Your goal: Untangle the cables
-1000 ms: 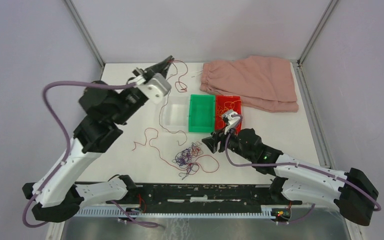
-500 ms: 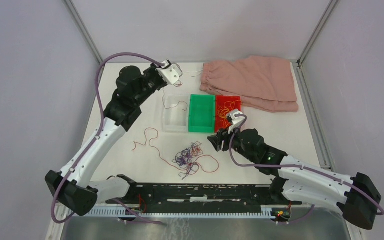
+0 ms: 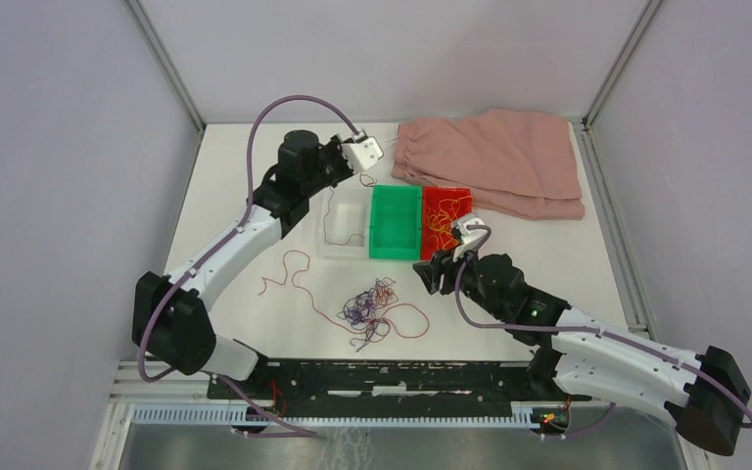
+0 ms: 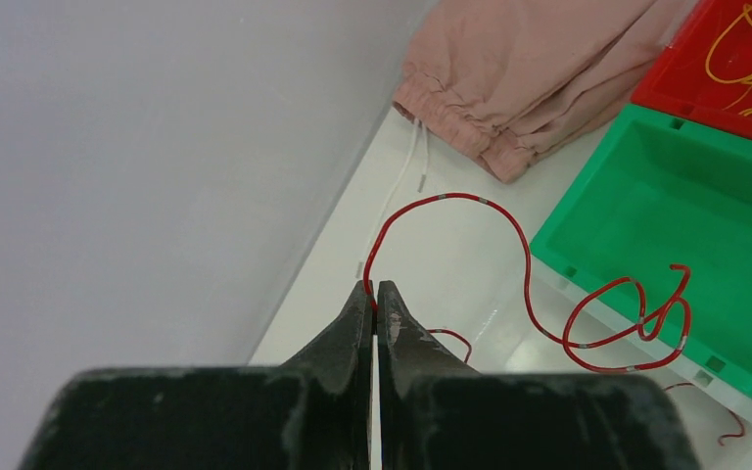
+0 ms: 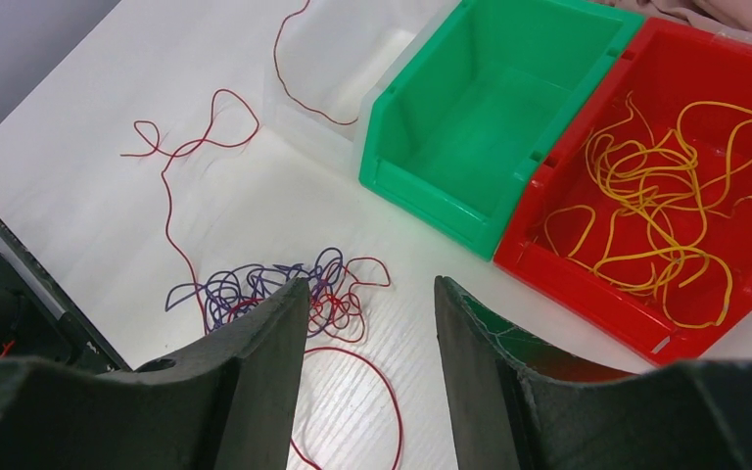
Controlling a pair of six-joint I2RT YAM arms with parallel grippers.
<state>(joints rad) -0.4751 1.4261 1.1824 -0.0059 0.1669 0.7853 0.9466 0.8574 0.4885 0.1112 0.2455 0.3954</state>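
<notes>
Wrist view shows left hand [image 4: 373,294] pinching cable [image 4: 455,197]

One clear bin [image 3: 351,208], one green bin [image 3: 395,223] and one red bin [image 3: 447,191] make three in a row at centre frame, with one pink cloth [image 3: 494,162] at upper right, one cable tangle [image 3: 370,305] at lower centre, two loose red cables [image 5: 166,206], and two robot arms [image 3: 225,245].

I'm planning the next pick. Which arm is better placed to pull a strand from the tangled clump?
Right. The right gripper is open, empty and beside the clump; the left gripper is shut on a red cable, much farther away.
</notes>
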